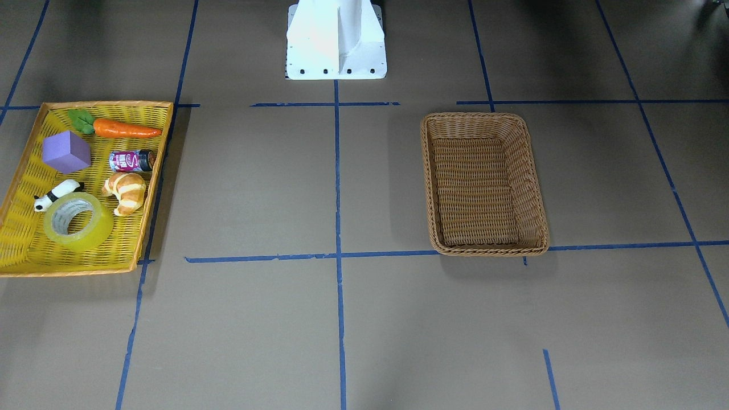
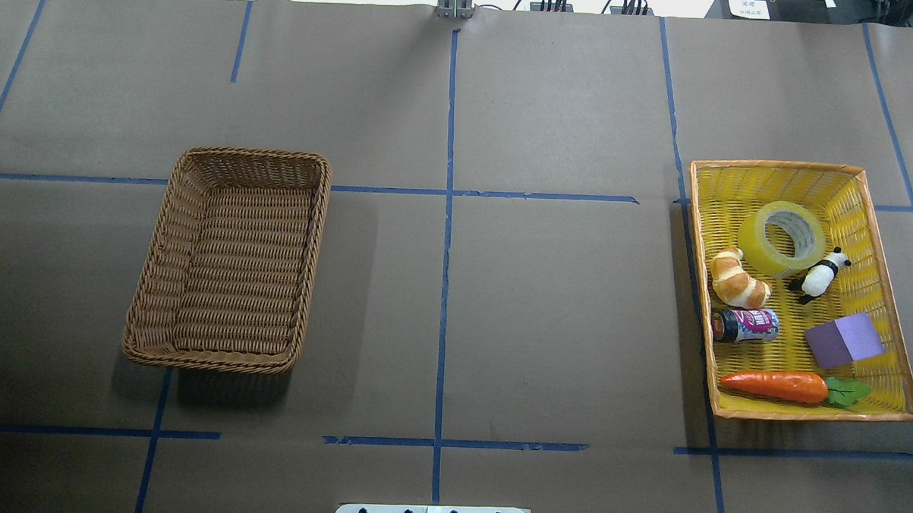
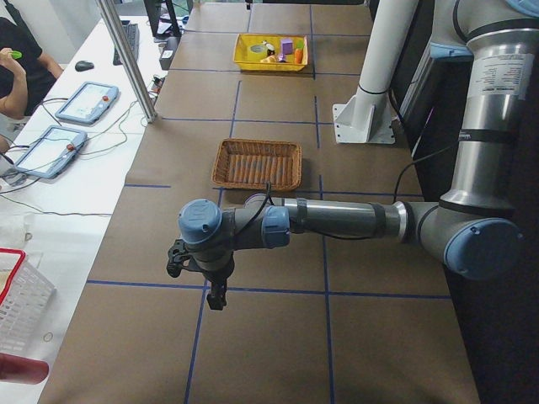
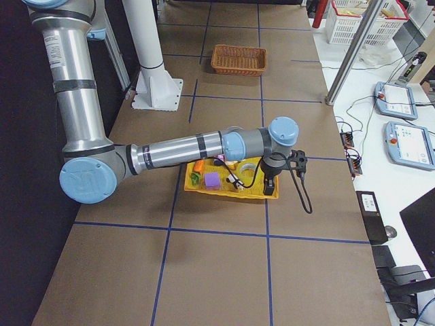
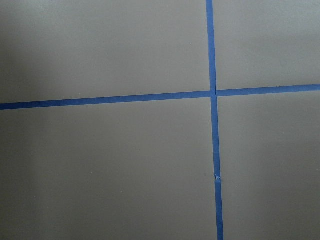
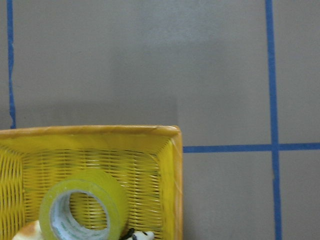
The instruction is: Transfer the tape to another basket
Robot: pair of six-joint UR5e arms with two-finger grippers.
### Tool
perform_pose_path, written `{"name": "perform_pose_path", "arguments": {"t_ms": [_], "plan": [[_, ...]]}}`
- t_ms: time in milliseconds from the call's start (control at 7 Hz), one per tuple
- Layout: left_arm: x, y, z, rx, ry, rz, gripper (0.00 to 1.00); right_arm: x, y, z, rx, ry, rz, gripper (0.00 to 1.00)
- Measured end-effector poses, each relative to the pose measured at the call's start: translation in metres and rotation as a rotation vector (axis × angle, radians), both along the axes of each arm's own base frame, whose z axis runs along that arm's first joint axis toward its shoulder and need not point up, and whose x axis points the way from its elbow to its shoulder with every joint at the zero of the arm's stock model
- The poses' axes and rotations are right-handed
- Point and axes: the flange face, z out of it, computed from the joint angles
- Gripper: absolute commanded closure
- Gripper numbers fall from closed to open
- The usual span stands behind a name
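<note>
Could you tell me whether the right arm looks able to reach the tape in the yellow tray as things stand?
Probably yes: the right gripper hangs by the end of the yellow tray where the tape lies hole up, nothing over it. The croissant and panda crowd one side.

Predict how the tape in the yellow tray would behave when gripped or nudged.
The tape probably stays stiff: thick wound wall. Lying roughly flat, hole upward, it seems unlikely to roll. Its glossy side might slip when gripped.
</note>
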Motion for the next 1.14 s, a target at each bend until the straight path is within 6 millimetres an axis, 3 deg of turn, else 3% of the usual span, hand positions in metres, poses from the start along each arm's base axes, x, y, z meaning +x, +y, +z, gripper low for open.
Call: {"name": "perform_pose_path", "arguments": {"t_ms": [714, 1143], "plan": [[0.000, -0.003, -0.004, 0.006, 0.001, -0.001, 0.00, -0.122, 0.010, -0.004, 0.133, 0.015, -0.074, 0.00], [0.000, -0.003, -0.004, 0.006, 0.001, -0.002, 0.00, -0.161, 0.016, 0.011, 0.169, 0.047, -0.130, 0.01]]}}
